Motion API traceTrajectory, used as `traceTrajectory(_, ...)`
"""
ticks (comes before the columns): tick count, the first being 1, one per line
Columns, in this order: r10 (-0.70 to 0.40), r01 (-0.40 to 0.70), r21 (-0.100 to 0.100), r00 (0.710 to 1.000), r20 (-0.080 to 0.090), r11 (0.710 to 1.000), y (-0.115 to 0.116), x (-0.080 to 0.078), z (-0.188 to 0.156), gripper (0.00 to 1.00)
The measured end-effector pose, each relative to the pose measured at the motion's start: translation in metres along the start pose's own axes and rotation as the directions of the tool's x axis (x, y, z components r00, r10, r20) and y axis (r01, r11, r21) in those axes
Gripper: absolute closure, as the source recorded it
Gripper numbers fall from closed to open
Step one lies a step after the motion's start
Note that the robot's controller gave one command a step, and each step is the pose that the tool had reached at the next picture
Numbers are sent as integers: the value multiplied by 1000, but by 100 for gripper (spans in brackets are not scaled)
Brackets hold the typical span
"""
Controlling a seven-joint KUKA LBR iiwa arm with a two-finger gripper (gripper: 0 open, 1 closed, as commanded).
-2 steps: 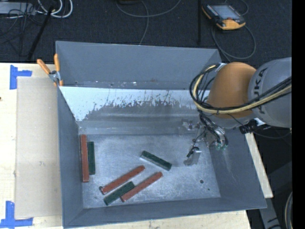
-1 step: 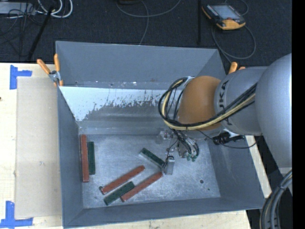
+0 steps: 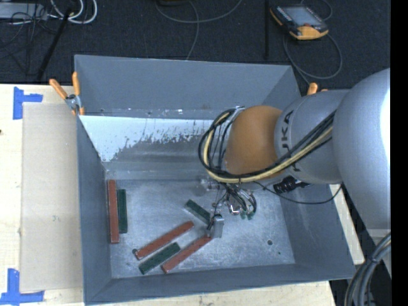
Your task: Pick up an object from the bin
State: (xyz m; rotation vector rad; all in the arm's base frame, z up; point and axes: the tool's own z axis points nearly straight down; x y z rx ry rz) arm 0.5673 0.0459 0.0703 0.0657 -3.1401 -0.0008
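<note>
KUKA arm (image 3: 319, 139), claw (image 3: 217, 225) beside green strip (image 3: 197, 210)

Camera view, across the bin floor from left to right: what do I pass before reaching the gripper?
long red-brown bar by the left wall → dark green bar beside it → upper slanted red-brown bar → short dark green bar → gripper. Two other slanted bars overlap these and are left out.

Grey bin (image 3: 89, 171) floor: approx six red/green bars (image 3: 164, 240), two by left wall.
</note>
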Motion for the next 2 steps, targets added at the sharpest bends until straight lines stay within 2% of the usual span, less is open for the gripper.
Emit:
traceTrajectory(1,-2,2,0,1000,3,1000,0,-1,-1,100)
traceTrajectory(2,-2,2,-1,1000,11,1000,15,-17,-139,100)
